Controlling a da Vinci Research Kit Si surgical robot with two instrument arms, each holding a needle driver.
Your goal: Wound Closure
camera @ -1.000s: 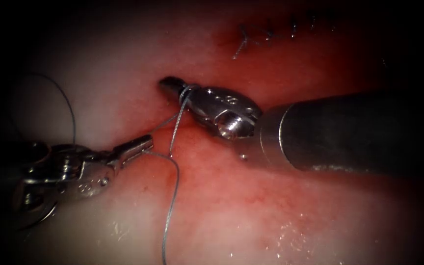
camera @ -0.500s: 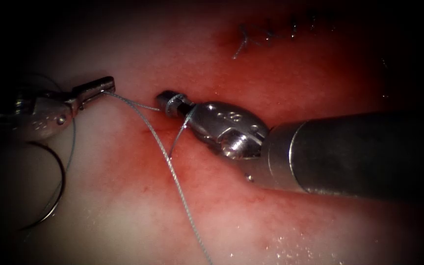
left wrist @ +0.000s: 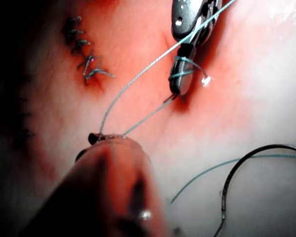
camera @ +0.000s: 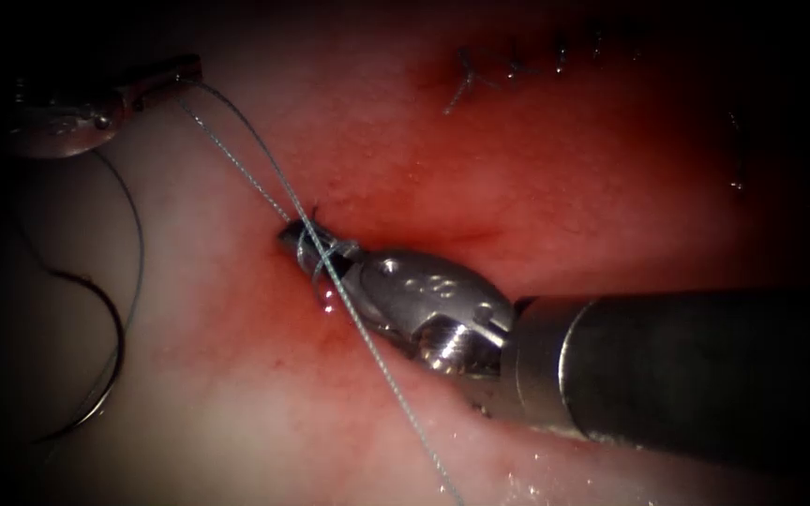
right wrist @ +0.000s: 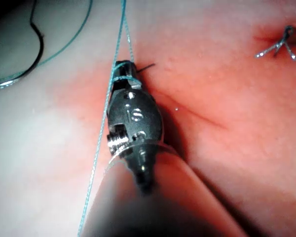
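Thread wound round the right gripper, needle lying free

The left gripper (camera: 189,71) was closed on the thread (camera: 246,164), near the tissue's (camera: 555,178) far left edge. The thread looped around the right gripper (camera: 297,236), closed at the cut (camera: 442,234), apparently on a short thread end. The needle (camera: 105,375) lay loose on the tissue, left of the cut.

Your right gripper (camera: 297,236) polished silver steel, rounded wrist housing stamped with small digits, bright ridged screw, broad dull grey shaft, your left gripper (camera: 185,70) slim, silvery.
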